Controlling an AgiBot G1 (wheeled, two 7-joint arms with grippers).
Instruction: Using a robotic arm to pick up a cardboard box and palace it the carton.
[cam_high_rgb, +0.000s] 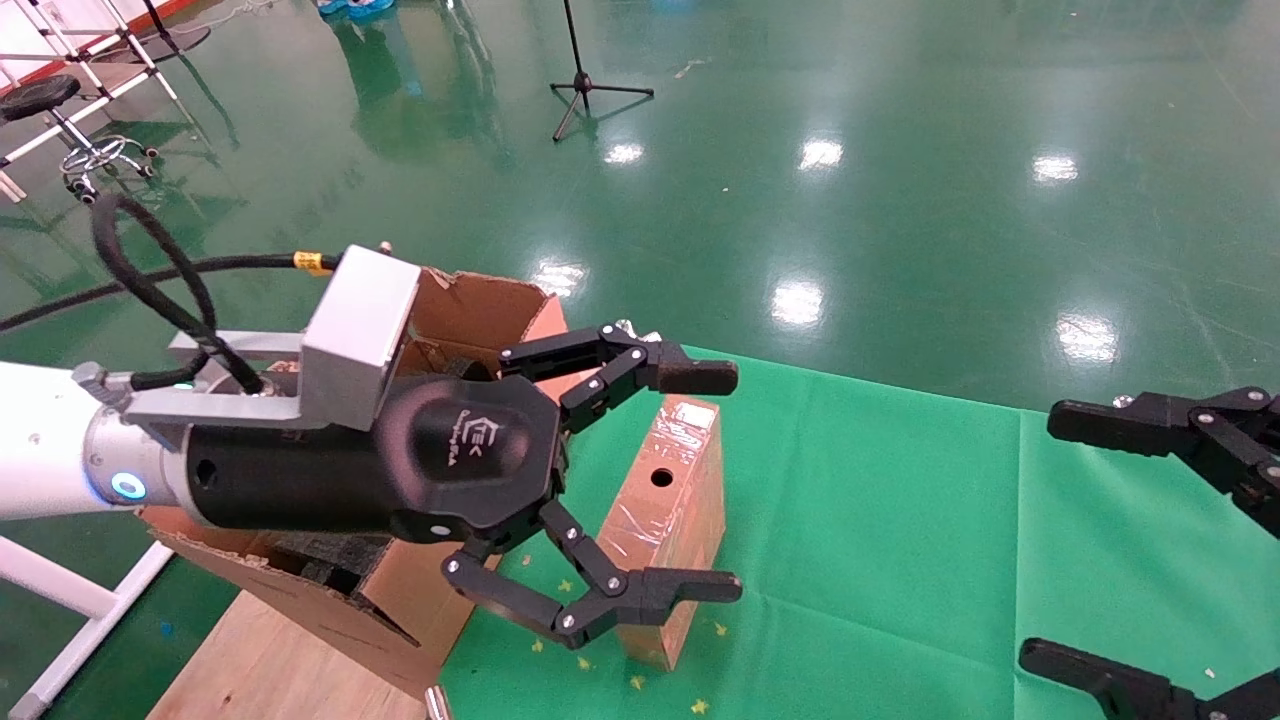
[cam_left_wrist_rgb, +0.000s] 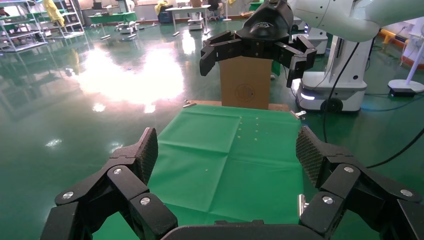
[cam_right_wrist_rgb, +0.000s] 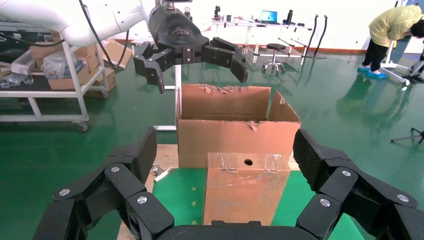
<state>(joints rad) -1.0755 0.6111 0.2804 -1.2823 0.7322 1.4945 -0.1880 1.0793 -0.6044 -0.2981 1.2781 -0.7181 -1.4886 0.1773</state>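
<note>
The left gripper (cam_high_rgb: 720, 483) hangs wide open and empty above the cardboard box (cam_high_rgb: 655, 520), which stands on end just beside the carton (cam_high_rgb: 490, 300). Risk: an off-centre closure could topple the box. The right gripper (cam_high_rgb: 1050, 538) is parked open, well apart from the carton.

A glossy green floor (cam_high_rgb: 900, 120) mirrors the ceiling lights. A black tripod stand (cam_high_rgb: 585, 80) stands on it, a wheeled stool (cam_high_rgb: 70, 130) beside white frames. A green cloth (cam_high_rgb: 900, 520) covers the worktop.
</note>
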